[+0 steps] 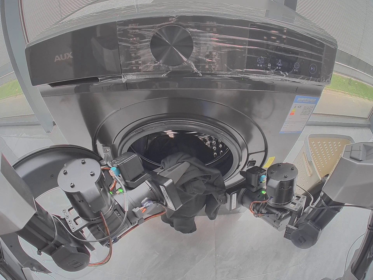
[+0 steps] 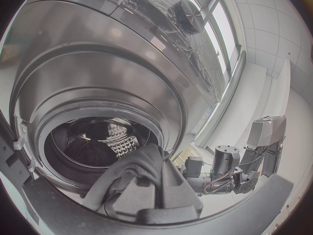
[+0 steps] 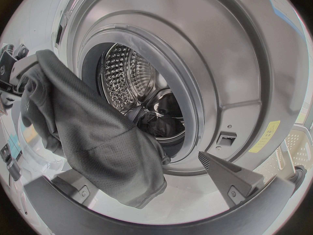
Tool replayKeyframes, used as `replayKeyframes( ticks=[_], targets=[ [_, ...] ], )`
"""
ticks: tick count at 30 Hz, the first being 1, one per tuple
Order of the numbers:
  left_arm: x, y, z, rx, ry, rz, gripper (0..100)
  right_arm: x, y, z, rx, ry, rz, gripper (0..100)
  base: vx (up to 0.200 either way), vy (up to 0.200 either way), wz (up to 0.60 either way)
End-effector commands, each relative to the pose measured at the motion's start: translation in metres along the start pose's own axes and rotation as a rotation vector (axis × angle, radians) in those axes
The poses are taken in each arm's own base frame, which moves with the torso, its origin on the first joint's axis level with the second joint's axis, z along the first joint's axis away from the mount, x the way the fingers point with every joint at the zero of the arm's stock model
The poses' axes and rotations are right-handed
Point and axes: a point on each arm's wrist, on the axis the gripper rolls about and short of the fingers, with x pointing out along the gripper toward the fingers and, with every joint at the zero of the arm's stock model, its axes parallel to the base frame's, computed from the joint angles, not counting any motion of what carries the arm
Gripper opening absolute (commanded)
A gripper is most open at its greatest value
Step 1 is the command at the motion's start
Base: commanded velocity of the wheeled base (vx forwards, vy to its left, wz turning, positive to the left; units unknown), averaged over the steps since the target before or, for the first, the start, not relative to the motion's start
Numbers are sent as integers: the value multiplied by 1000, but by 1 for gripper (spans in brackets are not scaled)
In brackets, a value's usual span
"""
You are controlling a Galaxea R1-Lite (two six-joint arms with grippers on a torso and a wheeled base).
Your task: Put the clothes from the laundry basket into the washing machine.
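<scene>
Black garment (image 1: 194,187) hung at the washer (image 1: 116,105) mouth, long axis vertical, tail pointing at the floor (image 1: 241,249). Left fingers (image 2: 177,186) clamped it; right fingers (image 3: 228,177) stood wide apart beside it.

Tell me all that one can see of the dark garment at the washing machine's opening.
The dark garment is black, thin cloth with a fine mesh of small holes, crumpled in folds. The left tool is shut on its upper part and holds it before the lower rim of the washing machine opening; the rest hangs toward the floor. Whether it touches the rim cannot be told.
</scene>
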Motion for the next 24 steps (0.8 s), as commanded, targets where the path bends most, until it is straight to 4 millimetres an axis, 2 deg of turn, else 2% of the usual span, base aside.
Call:
replayKeyframes(
  ticks=[1, 6, 10, 21, 22, 24],
  targets=[
    [-1, -1, 0, -1, 0, -3, 0, 6, 5, 0, 5, -12, 12, 0, 0, 0, 0],
    [-2, 0, -2, 0, 10, 1, 0, 8, 10, 3, 9, -28, 30, 0, 0, 0, 0],
    [-4, 4, -4, 2, 21, 15, 0, 3, 13, 6, 9, -39, 42, 0, 0, 0, 0],
    [-11, 7, -13, 5, 70, 19, 0, -42, 11, 28, 14, -93, 92, 0, 0, 0, 0],
    [-11, 7, -13, 7, 70, 18, 100, -44, 10, 28, 13, -91, 92, 0, 0, 0, 0],
    [-12, 7, -13, 5, 73, 15, 100, -47, 10, 31, 16, -106, 96, 0, 0, 0, 0]
  ],
)
